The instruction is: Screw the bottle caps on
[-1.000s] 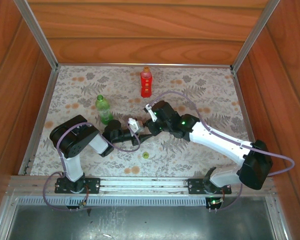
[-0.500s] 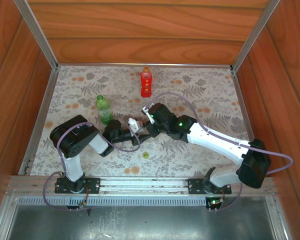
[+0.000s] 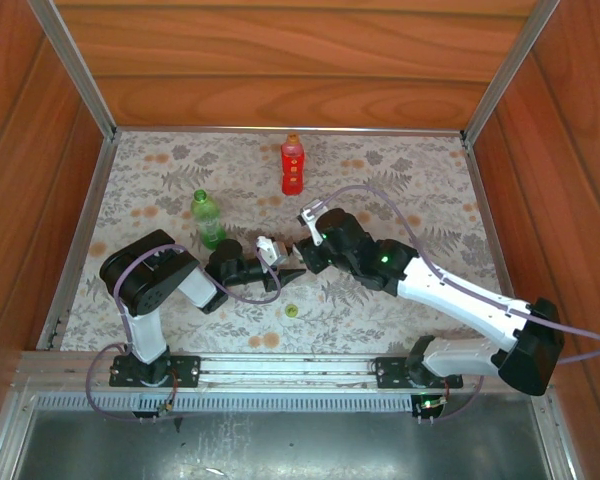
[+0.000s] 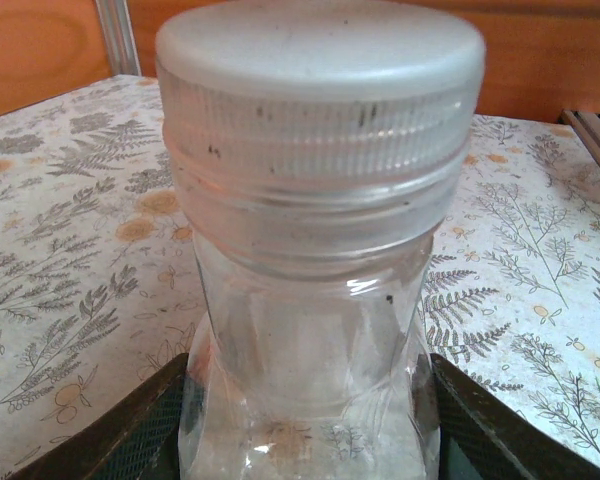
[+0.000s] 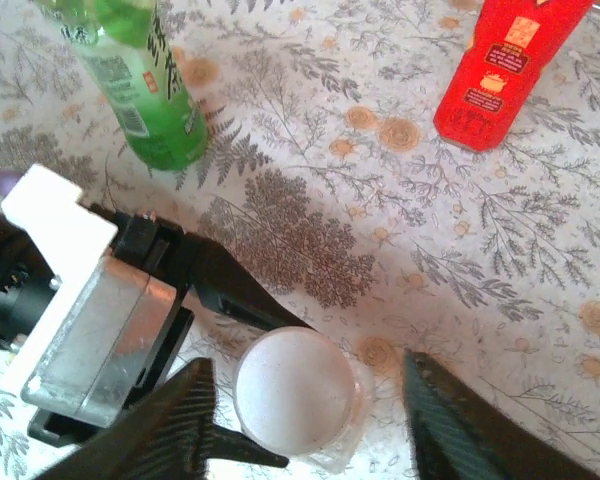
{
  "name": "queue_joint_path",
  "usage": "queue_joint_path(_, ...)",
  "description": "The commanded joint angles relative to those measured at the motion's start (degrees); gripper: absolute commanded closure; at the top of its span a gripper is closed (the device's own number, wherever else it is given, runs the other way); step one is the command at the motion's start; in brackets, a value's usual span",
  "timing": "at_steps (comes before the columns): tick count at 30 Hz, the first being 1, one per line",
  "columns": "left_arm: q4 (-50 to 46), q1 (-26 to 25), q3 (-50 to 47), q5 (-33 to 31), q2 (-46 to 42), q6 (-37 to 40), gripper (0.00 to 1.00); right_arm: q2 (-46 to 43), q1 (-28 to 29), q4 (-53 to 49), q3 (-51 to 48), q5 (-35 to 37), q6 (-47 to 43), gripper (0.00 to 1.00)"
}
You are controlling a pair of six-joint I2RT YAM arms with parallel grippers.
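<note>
Pulled back a little to the right, the right gripper (image 5: 305,425) has let go: its fingers stand apart on each side of the white cap (image 5: 292,390). That cap sits on the clear bottle (image 4: 310,340), squeezed tight by the left gripper (image 4: 310,445) near the middle of the table (image 3: 430,190).

Carries, on a fern-and-orange-flower tablecloth (image 3: 410,170), a green bottle (image 3: 208,218) upright at left-centre and a red bottle (image 3: 293,165) upright nearer the far edge, well apart. Holds a tiny yellow-green cap (image 3: 291,311) lying alone towards the near edge
</note>
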Motion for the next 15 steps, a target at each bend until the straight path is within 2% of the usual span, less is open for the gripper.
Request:
queue_joint_path(1,0.4,0.0,0.8,1.2,1.0,-0.6,0.44,1.4,-0.8,-1.0,-0.5,1.4,2.2,0.55)
queue_joint_path(5,0.4,0.0,0.7,1.2,0.9,-0.6,0.44,3.0,-1.6,-1.2,-0.9,0.1,3.2,0.61)
queue_joint_path(15,0.4,0.1,0.8,1.1,0.9,-0.7,0.44,3.2,-2.3,-4.1,-3.4,0.2,6.3,0.68)
